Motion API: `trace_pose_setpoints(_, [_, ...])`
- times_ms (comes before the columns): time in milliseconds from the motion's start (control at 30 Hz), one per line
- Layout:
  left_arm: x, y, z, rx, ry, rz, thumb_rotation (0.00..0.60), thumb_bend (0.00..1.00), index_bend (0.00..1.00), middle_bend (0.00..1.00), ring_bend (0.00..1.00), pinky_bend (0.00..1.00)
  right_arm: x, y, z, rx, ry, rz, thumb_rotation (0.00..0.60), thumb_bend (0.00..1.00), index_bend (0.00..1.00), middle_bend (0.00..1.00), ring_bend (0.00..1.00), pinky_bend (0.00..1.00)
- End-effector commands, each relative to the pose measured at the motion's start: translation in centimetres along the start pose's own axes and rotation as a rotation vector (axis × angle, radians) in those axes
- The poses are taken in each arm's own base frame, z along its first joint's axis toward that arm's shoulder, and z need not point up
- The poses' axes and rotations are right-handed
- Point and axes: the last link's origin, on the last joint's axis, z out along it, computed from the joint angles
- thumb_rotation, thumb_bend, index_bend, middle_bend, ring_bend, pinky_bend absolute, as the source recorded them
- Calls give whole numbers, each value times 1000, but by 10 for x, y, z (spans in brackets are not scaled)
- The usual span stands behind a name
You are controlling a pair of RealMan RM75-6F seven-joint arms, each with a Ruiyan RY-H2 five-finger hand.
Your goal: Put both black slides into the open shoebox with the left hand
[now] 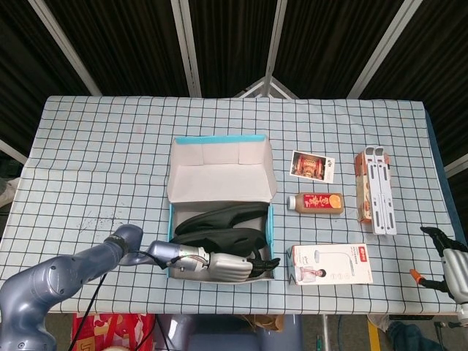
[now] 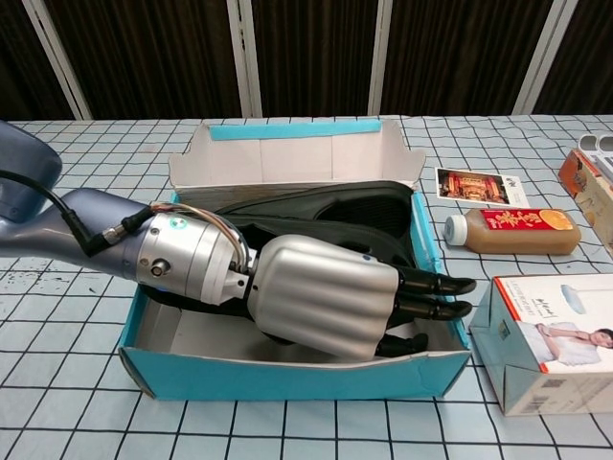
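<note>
Nearest the front edge of the worktop, the left hand is reaching into the shoebox from the left, its silver back lying over the near part of the box and its dark fingers stretching out straight toward the right-hand wall. Whether those fingers are pressing on a slide beneath or just hovering free, I cannot tell; nothing is visibly pinched between them.

The trouble I am expecting is at that right-hand wall. The fingertips are sitting close to it, and the cardboard is light, so any further push sideways is likely to shove the whole box toward the white carton and the bottle just beside it. Lifting the hand out carelessly is risky too: a strap could be catching on a finger and dragging a slide back over the rim.

Just behind the hand, both black slides are lying inside the box, one behind the other and overlapping. Their long axes are running left to right along the box's length, the far one tilting up slightly at its right end in the head view. Which end is toe and which is heel is too dark to make out.

Further back, the lid is standing open. The right hand is waiting off at the far right edge, holding nothing that I can see.
</note>
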Motion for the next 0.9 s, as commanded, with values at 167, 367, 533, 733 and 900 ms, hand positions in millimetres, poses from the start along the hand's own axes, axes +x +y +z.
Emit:
trace_pose_setpoints(167, [5,-3,-2,72,-1,-49,600,271,145,307,34,33,0,-1,0,4,-2,-1,600,234,184,165,245,217])
trace_pose_setpoints(367, [4,-13,3,115,-22,-85,562,243,120,258,16,23,-1,-2,0,6,-4,-3,600,234,185,165,246,218])
trace_pose_setpoints(533, [7,-15,-1,135,-36,-105,441,168,104,233,3,12,-1,-1,1,4,-7,-3,600,234,185,165,246,217])
trace_pose_setpoints(733, [9,-22,0,146,-62,-103,311,73,95,214,0,10,-1,-2,0,5,-7,-2,600,233,185,165,246,218])
trace_pose_setpoints(900, [4,-38,15,150,-83,-98,279,41,93,210,0,10,-1,-1,1,4,-8,-1,600,233,185,165,246,218])
